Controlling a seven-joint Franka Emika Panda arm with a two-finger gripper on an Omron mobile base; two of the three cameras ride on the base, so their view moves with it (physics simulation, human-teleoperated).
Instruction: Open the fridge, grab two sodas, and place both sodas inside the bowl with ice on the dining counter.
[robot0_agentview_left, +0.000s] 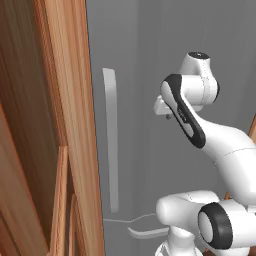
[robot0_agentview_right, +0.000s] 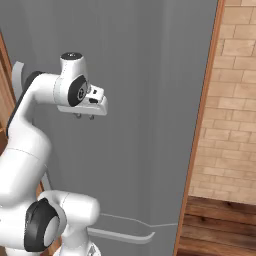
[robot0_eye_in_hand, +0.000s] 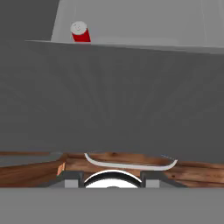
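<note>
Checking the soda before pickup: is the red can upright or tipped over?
Upright: the red can stands on its base on the grey shelf, silver top uppermost.

plain grey fridge (robot0_agentview_left: 145, 45), red can (robot0_eye_in_hand: 80, 32)

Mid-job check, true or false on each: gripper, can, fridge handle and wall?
1. The gripper is shut on the red can. False: it is open and empty, and the can stands well away from it.
2. The can stands upright on a grey ledge. True.
3. The fridge has a long vertical handle. True.
4. The brick wall lies left of the fridge. False: it lies to the right.
</note>
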